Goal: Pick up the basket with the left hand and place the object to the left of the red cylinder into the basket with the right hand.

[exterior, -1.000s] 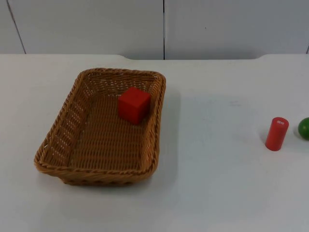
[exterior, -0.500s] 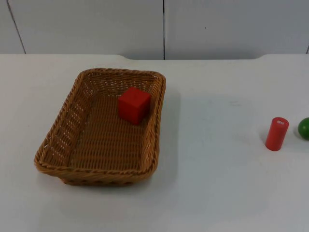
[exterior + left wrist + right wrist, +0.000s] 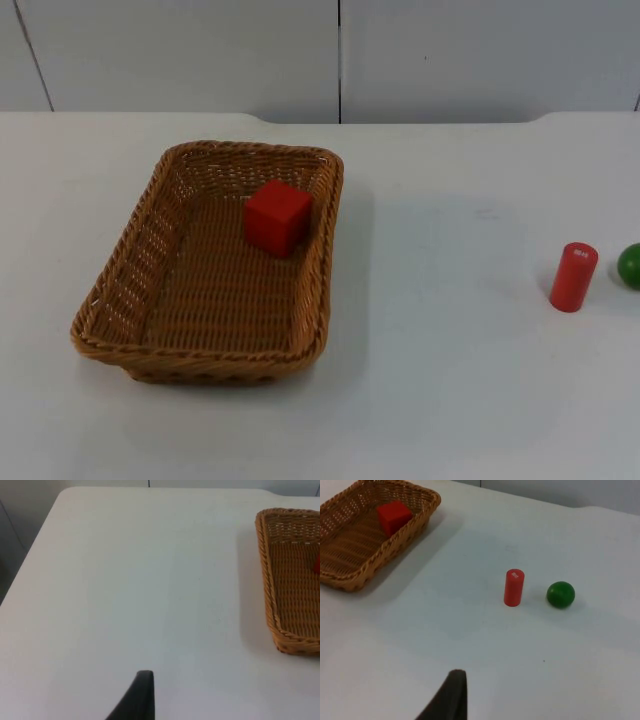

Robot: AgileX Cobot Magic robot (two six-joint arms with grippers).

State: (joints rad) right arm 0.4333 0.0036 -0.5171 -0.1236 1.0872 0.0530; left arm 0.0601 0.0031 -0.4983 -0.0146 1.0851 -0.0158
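Red cube (image 3: 277, 215) sits inside the wicker basket (image 3: 120, 300), near its far right wall, resting on the weave. Right wrist view confirms it: cube (image 3: 393, 516) in the basket (image 3: 350, 577), well apart from everything else.

Nothing has changed over the last second in the top view: basket, cube, cylinder and ball are all in the same spots. Reads to me as the scene having settled; the cube was presumably the object left of the cylinder, so the placement looks done. The basket rests flat on the table (image 3: 450, 380), not lifted.

Red cylinder (image 3: 573, 277) stands upright far to the right, with the green ball (image 3: 630, 265) just beside it on its right, apart, not touching. Same pair in the right wrist view: cylinder (image 3: 513, 587), ball (image 3: 560, 594).

Basket contents: the cube alone.

Left gripper: one fingertip (image 3: 137, 697) over bare table, well apart from the basket rim (image 3: 265, 555). Can't tell if its fingers are apart or closed; it's holding nothing visible. Right gripper: fingertip (image 3: 449, 697) over bare table, short of the cylinder; same, can't tell. Both arms look to be waiting.
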